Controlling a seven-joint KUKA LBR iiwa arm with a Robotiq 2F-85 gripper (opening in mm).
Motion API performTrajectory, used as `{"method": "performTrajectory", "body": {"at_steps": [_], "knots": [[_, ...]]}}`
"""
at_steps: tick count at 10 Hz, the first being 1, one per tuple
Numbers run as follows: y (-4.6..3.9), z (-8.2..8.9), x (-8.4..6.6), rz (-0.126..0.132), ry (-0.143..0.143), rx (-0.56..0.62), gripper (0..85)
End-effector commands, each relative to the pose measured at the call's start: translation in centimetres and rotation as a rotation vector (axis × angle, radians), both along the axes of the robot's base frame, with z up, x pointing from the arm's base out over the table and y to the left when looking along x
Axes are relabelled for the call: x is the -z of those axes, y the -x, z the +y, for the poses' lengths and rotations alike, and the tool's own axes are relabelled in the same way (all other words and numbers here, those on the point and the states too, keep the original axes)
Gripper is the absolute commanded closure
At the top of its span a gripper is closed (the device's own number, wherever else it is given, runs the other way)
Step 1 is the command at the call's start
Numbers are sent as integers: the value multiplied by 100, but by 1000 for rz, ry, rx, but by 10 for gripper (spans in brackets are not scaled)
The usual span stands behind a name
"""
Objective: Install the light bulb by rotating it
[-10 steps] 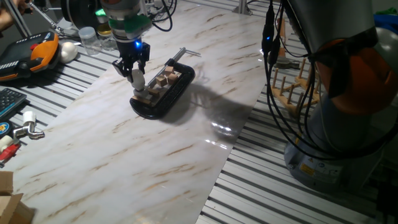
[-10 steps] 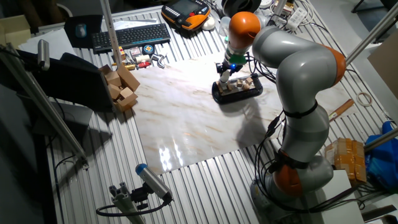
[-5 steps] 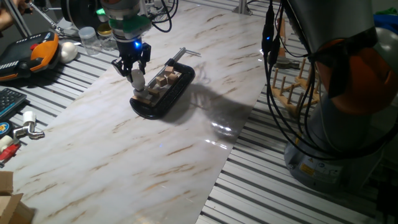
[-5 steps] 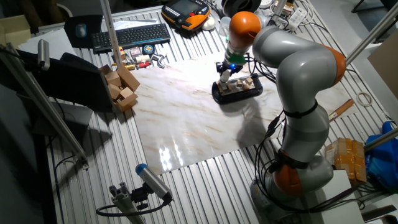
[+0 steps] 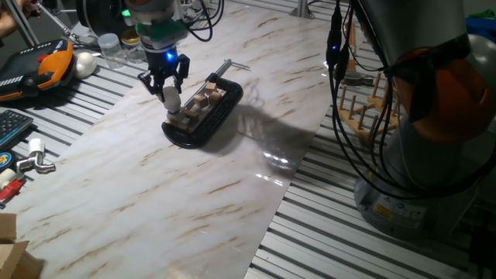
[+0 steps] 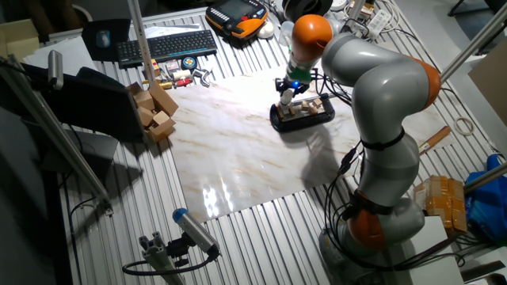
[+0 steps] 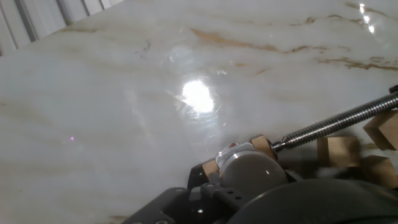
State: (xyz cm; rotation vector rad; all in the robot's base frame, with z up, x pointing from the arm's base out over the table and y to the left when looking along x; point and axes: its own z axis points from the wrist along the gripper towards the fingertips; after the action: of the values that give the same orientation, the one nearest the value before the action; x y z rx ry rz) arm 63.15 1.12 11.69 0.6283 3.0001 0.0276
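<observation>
The grey and orange arm [image 6: 380, 103] bends over from its base and reaches down with the wrist pointing straight at the table [image 5: 232, 178]. The claw [image 5: 165, 87] hangs upright, its two black fingers [image 5: 149, 79] spread a little and closed around the light bulb [image 5: 170, 98].

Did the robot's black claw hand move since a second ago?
Yes, a tiny bit. The black two-finger gripper twisted slightly, judged against the black clamp, which stayed put. It holds the small white frosted light bulb.
</observation>
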Motion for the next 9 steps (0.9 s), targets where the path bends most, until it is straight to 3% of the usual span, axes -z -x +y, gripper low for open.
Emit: {"method": "performTrajectory", "body": {"at_steps": [1,9], "knots": [[-1,-2,-2,0,0,4,850],[4,-3,-17,-21,15,95,850]]}}
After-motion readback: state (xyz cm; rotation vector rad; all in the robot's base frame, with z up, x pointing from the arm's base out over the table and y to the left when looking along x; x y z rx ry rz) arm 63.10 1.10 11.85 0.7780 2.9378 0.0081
